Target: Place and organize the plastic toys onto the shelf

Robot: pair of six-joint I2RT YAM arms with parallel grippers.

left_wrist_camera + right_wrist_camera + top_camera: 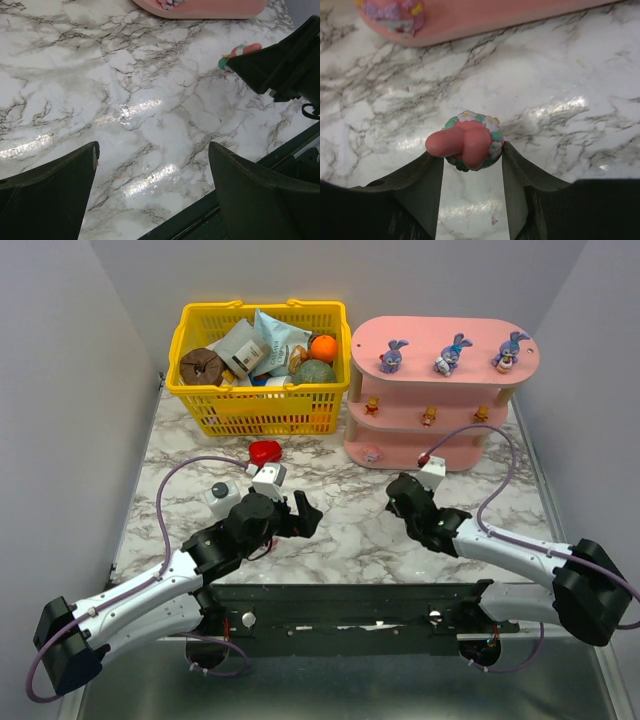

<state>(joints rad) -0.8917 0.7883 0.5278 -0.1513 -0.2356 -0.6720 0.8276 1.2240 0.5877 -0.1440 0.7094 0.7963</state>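
The pink shelf (440, 338) stands at the back right. Three purple-blue bunnies (451, 354) line its top board and three tiny orange toys (429, 416) its middle board. One pink-white toy (372, 453) sits on the bottom board (495, 20). My right gripper (470, 157) is shut on another pink toy with a flower wreath (467, 140), low over the marble table in front of the shelf. The same toy (240, 51) shows in the left wrist view. My left gripper (152, 160) hangs open over bare marble with nothing between its fingers.
A yellow basket (260, 410) full of odd items stands at the back left. In front of it lie a red heart-shaped object (264, 451) and a white bottle with a dark cap (220, 492), close to my left arm. Grey walls enclose the table.
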